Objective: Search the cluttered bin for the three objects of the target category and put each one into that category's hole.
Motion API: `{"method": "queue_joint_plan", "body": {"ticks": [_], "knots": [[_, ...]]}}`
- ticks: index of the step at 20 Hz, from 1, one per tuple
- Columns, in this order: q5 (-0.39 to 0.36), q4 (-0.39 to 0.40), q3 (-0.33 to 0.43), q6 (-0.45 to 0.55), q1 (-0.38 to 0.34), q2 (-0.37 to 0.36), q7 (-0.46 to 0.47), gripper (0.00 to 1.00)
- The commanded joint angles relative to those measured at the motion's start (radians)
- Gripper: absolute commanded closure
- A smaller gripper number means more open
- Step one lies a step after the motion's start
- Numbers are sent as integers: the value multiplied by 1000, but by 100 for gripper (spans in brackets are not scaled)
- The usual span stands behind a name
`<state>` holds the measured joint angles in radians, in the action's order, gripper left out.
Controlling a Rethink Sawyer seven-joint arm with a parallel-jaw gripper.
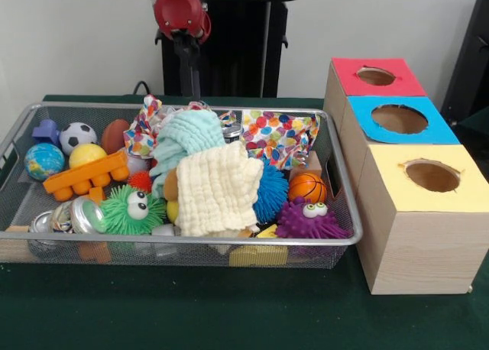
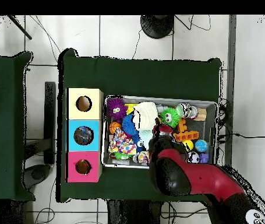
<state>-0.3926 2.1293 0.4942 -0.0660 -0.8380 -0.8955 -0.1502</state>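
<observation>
The wire-mesh bin [image 1: 359, 229] sits on the green table, packed with toys; in the overhead view its rim [image 2: 217, 125] shows right of the boxes. No tan plush animal shows clearly; a small tan patch [image 1: 171, 185] peeks from under the cream cloth [image 1: 216, 189], and I cannot tell what it is. The red-topped box's hole [image 1: 375, 76] is at the far right, and it also shows in the overhead view [image 2: 82, 167]. My gripper [image 1: 193, 89] hangs over the bin's middle, above the mint cloth [image 1: 183, 140]. In the overhead view my gripper [image 2: 156, 139] is over the bin's middle.
The blue-topped box [image 1: 439, 130] and yellow-topped box [image 1: 397, 189] stand beside the red one. The bin holds a green spiky ball [image 1: 134, 209], a purple one [image 1: 309, 218], a polka-dot cloth [image 1: 279, 136], an orange block toy [image 1: 85, 176], several balls and cans.
</observation>
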Motion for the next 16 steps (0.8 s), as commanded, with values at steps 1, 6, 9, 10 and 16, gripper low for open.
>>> {"method": "queue_joint_plan", "body": {"ticks": [1, 6, 9, 10, 16], "knots": [[70, -94, 84, 179, -22, 64, -232, 0], [56, -146, 98, 195, -33, 133, -193, 0], [47, -185, 78, 223, -29, 187, -175, 0], [21, -208, 65, 239, -23, 204, -145, 0], [-17, -315, 31, 414, -53, 251, -24, 0]]}}
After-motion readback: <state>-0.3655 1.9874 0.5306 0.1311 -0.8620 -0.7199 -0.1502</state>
